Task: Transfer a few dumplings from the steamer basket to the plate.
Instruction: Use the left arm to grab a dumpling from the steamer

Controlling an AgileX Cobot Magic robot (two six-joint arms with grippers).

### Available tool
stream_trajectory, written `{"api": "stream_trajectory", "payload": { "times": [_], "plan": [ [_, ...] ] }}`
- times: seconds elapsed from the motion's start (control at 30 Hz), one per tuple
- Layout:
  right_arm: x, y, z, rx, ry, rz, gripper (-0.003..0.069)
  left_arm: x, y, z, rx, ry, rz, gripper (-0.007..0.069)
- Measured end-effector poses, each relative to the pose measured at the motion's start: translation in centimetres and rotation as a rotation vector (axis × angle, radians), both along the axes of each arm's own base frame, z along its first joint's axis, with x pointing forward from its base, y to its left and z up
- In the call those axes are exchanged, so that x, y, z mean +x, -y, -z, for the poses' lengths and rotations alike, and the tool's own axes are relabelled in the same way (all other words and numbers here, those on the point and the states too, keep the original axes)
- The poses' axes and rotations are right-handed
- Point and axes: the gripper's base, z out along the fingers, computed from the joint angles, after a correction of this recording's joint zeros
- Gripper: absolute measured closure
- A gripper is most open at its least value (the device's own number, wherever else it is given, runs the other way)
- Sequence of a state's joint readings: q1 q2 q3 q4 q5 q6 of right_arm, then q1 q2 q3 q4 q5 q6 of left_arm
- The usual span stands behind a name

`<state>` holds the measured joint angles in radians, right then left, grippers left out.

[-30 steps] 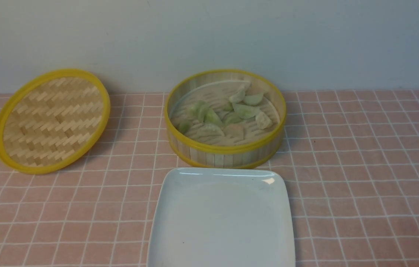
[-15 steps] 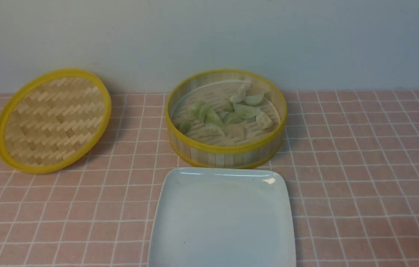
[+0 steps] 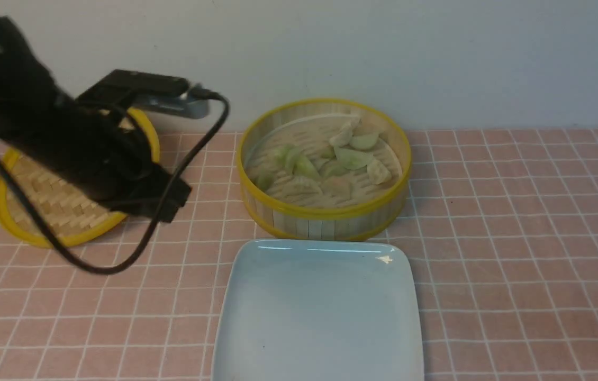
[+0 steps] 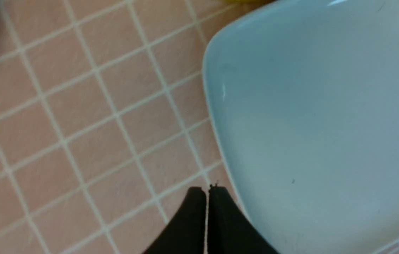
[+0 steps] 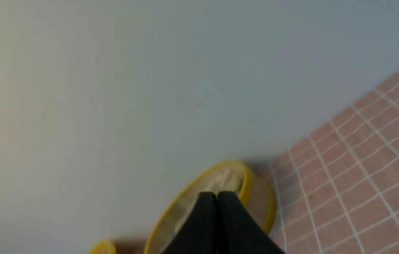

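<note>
The steamer basket (image 3: 325,218) stands at the back middle of the table and holds several pale green and beige dumplings (image 3: 352,157). The white square plate (image 3: 320,317) lies bare just in front of it. My left gripper (image 3: 174,203) reaches in from the left, blurred, left of the basket. In the left wrist view it (image 4: 206,188) is shut and empty, above the tiles beside the plate's edge (image 4: 220,148). My right gripper (image 5: 216,193) shows only in the right wrist view. It is shut and empty, with the basket (image 5: 261,203) beyond its tips.
The flat woven yellow-rimmed lid (image 3: 55,214) leans at the back left, partly behind my left arm, whose black cable (image 3: 119,262) hangs low in front of it. A pale wall runs behind the pink tiled cloth (image 3: 516,238).
My left arm has swung in from the left edge and now reaches over the lid toward the basket. The basket, dumplings and plate have not moved.
</note>
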<state>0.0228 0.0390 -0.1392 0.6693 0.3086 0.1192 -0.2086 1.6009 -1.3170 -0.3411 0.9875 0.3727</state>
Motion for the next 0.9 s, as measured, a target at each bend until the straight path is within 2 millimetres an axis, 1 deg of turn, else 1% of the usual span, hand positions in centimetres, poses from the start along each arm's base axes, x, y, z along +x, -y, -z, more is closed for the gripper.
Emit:
{"api": "stream_trajectory", "payload": {
  "times": [0.03,0.07,0.1,0.13,0.2,0.27,0.3,0.33,0.37,0.43,0.47,0.53,0.57,0.6,0.7,0.73,0.77,0.83,0.9],
  "plan": [
    [0.1,-0.4,-1.6,-0.068,-0.045,-0.048,0.0673,0.9,0.8,-0.1,0.002,0.016,0.032,0.0631],
    [0.4,-0.8,-2.7,-0.127,-0.107,-0.092,0.0673,1.9,1.7,-0.2,0.003,0.034,0.065,0.0631],
    [0.6,-0.9,-3.2,-0.141,-0.135,-0.111,0.0673,2.1,1.8,-0.2,0.003,0.037,0.068,0.0631],
    [1.4,-1.2,-4.6,-0.227,-0.241,-0.168,0.0673,3.6,3.2,-0.2,0.009,0.065,0.121,0.0631],
    [2.7,-1.4,-6.0,-0.349,-0.392,-0.235,0.0673,5.2,4.7,0.2,0.014,0.087,0.180,0.0631],
    [4.1,-1.5,-7.0,-0.457,-0.549,-0.310,0.0673,6.8,6.3,1.1,0.020,0.098,0.232,0.0631],
    [5.3,-1.4,-7.6,-0.516,-0.632,-0.352,0.0673,7.7,7.1,1.8,0.022,0.100,0.251,0.0630],
    [5.6,-1.4,-7.7,-0.541,-0.656,-0.365,0.0673,8.2,7.5,2.1,0.024,0.099,0.260,0.0629],
    [6.5,-1.4,-8.1,-0.573,-0.708,-0.394,0.0673,8.8,8.0,2.7,0.025,0.099,0.271,0.0625],
    [7.6,-1.4,-8.4,-0.607,-0.770,-0.434,0.0673,10.1,9.0,4.2,0.034,0.097,0.299,0.0601],
    [7.9,-1.4,-8.5,-0.614,-0.780,-0.445,0.0673,10.6,9.2,4.3,0.034,0.113,0.308,0.0585],
    [8.3,-1.5,-8.7,-0.616,-0.778,-0.457,0.0673,11.7,10.0,5.7,0.038,0.124,0.320,0.0522],
    [8.5,-1.5,-8.8,-0.615,-0.769,-0.457,0.0673,12.4,10.3,6.5,0.039,0.136,0.320,0.0468],
    [8.5,-1.5,-8.8,-0.614,-0.765,-0.458,0.0673,12.6,10.3,6.6,0.039,0.146,0.319,0.0450],
    [8.6,-1.6,-9.0,-0.606,-0.746,-0.456,0.0673,13.7,10.6,8.5,0.044,0.178,0.306,0.0311],
    [8.6,-1.6,-9.0,-0.605,-0.745,-0.457,0.0673,13.9,10.7,8.8,0.045,0.185,0.303,0.0288],
    [8.6,-1.6,-9.1,-0.604,-0.745,-0.458,0.0673,14.2,10.7,9.5,0.046,0.187,0.298,0.0244],
    [8.6,-1.6,-9.1,-0.604,-0.745,-0.458,0.0673,14.5,10.8,10.5,0.048,0.189,0.289,0.0209],
    [8.6,-1.6,-9.1,-0.604,-0.745,-0.458,0.0673,14.9,10.9,11.6,0.052,0.188,0.282,0.0198]
  ]
}}
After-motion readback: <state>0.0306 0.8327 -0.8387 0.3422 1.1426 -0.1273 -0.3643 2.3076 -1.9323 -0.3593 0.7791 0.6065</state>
